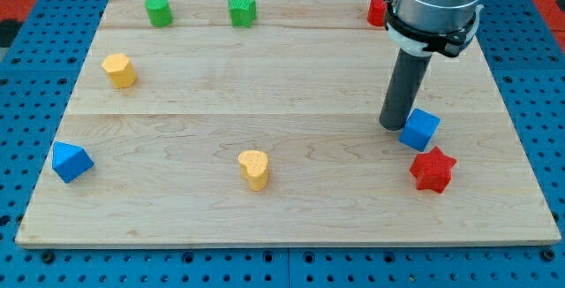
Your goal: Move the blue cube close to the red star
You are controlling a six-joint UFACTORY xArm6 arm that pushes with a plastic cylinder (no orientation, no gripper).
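Two blocks matter here: the blue cube (420,129) sits lower right, just above the red star (433,170), seemingly not quite touching. My tip (393,126) stands against the cube's left side; this tool is a plain rod, gripping nothing, placed to nudge.

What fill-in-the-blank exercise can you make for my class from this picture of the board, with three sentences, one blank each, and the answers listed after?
1. The blue cube lies just above the red ____ near the view's right.
2. My tip stands against the blue cube's ____ side, as the view shows it.
3. The yellow heart-shaped block lies to the view's right of the ____ block at the board's left edge.

Missing words: star; left; blue
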